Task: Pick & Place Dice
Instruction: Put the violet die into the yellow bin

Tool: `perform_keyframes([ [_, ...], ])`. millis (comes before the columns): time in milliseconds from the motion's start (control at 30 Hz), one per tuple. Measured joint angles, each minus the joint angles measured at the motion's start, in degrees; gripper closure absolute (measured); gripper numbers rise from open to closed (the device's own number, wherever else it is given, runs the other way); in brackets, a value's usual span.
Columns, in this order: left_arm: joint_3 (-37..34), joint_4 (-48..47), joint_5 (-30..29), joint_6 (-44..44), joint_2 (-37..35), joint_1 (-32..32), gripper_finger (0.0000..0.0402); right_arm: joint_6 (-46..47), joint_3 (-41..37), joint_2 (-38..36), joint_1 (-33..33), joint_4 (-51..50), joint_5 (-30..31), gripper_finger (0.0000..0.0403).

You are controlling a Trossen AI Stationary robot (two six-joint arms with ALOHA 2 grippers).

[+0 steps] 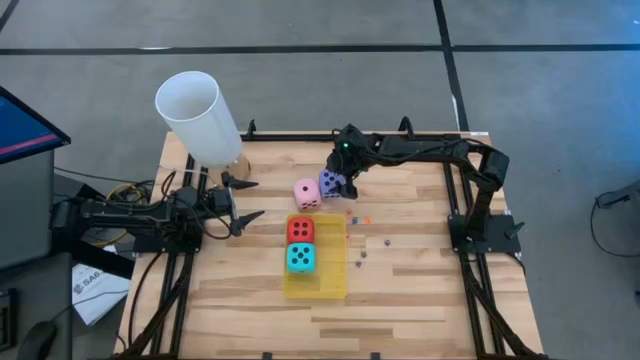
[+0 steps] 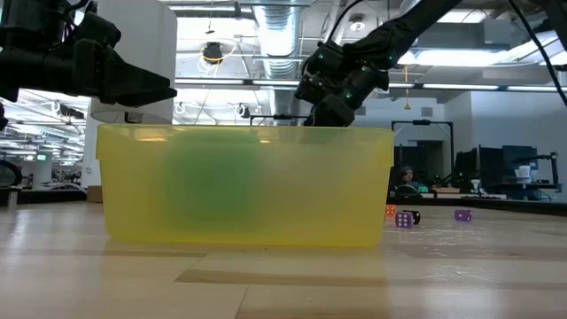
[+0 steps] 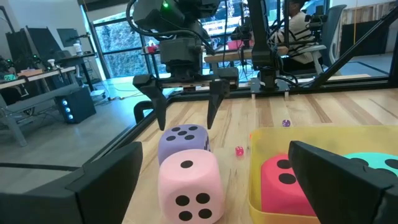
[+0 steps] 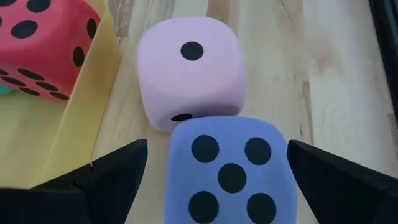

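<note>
Right gripper (image 1: 346, 186), dark and two-fingered, poised just above the soft purple cube die (image 1: 331, 183) near the frame's centre, jaws spread wide on either side, not touching it. Beside that die, touching, toward the left: soft pink cube die (image 1: 307, 194). Just below them in the frame, inside the deep yellow plastic bin (image 1: 334, 283): red cube die (image 1: 300, 231) above cyan cube die (image 1: 301, 258), side by side. Scattered right of the bin on the wooden table (image 1: 410, 300): tiny coloured dice (image 1: 362, 254). Left gripper (image 1: 245, 200) at centre-left, jaws open, empty, near a white cylinder (image 1: 198, 116).
</note>
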Motion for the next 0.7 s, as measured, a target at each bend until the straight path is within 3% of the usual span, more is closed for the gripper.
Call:
perform_keyframes([
  [700, 0.0, -0.1, 0.0, 0.0, 0.0, 0.0, 0.0009, -0.5, 0.0, 2.8, -0.8, 1.1, 0.0, 0.0021],
])
